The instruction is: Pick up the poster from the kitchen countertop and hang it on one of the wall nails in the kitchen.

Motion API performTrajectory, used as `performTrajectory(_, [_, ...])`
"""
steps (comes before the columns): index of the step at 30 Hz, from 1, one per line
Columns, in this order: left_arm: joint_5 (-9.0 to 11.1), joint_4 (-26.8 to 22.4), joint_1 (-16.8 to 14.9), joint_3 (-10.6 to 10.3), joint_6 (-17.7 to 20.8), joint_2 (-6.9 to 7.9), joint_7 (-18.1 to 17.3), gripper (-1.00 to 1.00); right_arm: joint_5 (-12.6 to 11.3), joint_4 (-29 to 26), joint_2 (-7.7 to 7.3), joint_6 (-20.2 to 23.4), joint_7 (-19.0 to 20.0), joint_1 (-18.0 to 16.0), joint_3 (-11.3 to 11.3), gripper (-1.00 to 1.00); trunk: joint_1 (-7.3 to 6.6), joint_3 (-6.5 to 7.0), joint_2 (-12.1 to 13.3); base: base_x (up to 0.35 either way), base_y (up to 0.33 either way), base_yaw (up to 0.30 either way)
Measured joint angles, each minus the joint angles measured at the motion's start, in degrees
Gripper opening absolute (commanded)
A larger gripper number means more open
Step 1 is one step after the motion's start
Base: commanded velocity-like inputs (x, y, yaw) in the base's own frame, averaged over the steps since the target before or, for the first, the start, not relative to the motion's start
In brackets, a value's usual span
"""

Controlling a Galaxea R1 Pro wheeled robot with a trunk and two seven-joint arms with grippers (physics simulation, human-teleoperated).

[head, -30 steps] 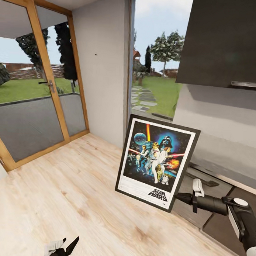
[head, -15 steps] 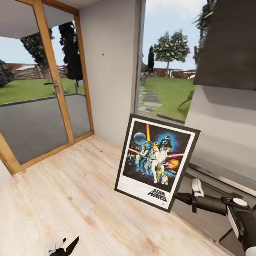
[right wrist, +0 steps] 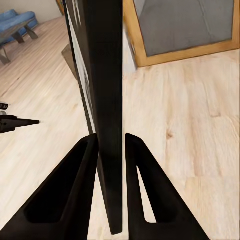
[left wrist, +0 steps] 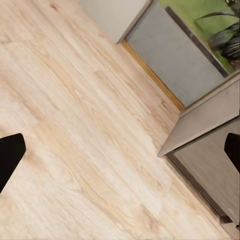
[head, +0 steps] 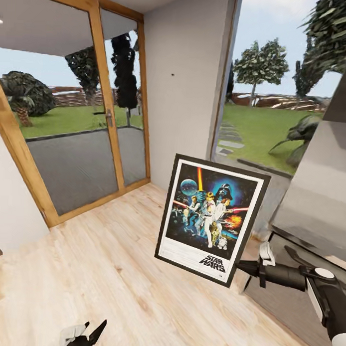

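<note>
Your right gripper point(right wrist: 110, 145) is clamped on the poster's point(head: 211, 218) lower right edge. The nail point(head: 172, 74) sits at 11 o'clock from it. Your left gripper point(head: 87, 334) hangs spread, holding nothing.

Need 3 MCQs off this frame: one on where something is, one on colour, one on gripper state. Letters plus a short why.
1. Where is the wall nail?
A. on the light-grey wall panel between the glass door and the window
B. on the wooden door frame
C. on the floor

2. What colour is the poster's frame?
A. white
B. black
C. red

3. What is the right gripper doing?
A. hanging open over the floor
B. shut on nothing
C. shut on the poster's edge

Answers:
1 A: the wall nail is a dark dot on the grey panel, above the poster.
2 B: the poster has a black frame round a white border.
3 C: in the right wrist view the right gripper has a finger on each side of the frame's edge.
</note>
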Motion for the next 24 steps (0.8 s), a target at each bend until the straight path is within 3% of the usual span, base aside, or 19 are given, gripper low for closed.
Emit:
performTrajectory(12, [0.0, 0.0, 0.0, 0.0, 0.0, 0.02, 0.0, 1.0, 0.0, 0.0, 0.0, 0.02, 0.0, 0.0, -0.03, -1.0, 0.0, -0.18, 0.0, 0.217, 0.281, 0.268])
performTrajectory(24, [-0.01, 0.02, -0.02, 0.0, 0.0, 0.01, 0.0, 1.0, 0.0, -0.02, -0.01, 0.0, 0.0, 0.02, -0.07, -1.0, 0.0, -0.21, 0.0, 0.217, 0.282, 0.029])
